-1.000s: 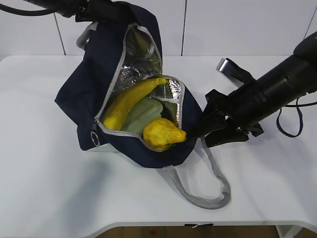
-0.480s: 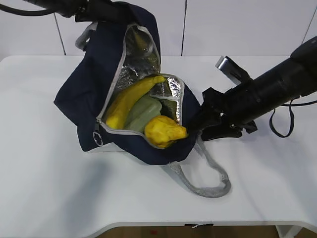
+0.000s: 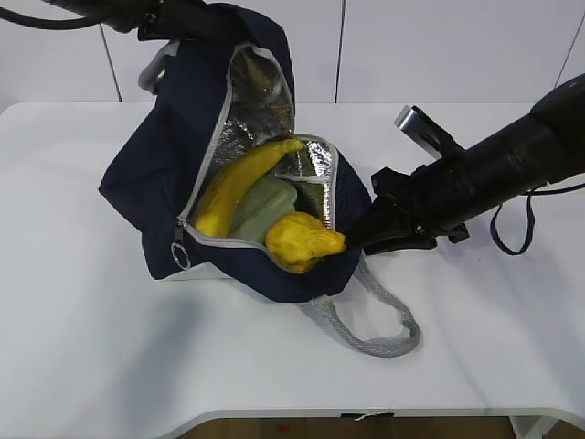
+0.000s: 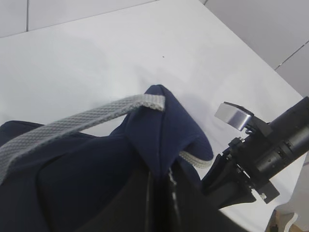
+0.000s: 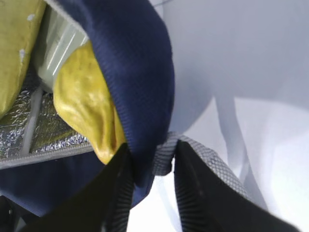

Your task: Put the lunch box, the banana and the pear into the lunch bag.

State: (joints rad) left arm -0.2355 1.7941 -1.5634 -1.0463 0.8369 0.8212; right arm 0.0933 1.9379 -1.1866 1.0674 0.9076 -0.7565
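On the worktop [image 3: 82, 347], the lunch bag [image 3: 146, 183] lying open, foil lining exposed. Inside its mouth: the banana [image 3: 239, 183] along the far side, the lunch box [image 3: 263, 206] beneath it, the pear [image 3: 300, 242] at the near lip with its narrow end poking over the rim. All three apparently in, so probably tidying or closing now.

Right fingers [image 5: 118, 193] narrow, straddling the navy rim beside the root of the grey handle [image 3: 384, 329], seemingly pinching the fabric. To do this well: draw the rim up and over the pear's end, not against it, lest the fruit roll out. Pull gently; the top of the bag hangs from the left arm [image 3: 137, 14], and a hard tug could tip everything.

From the right wrist: rim and webbing caught between the fingers, the pear pressed just behind the fabric, none of it legible from outside. From the left wrist: only the bag's raised peak and a handle strap; left fingers shut, apparently holding the bag's top. Contents visible together from the exterior and the right wrist.
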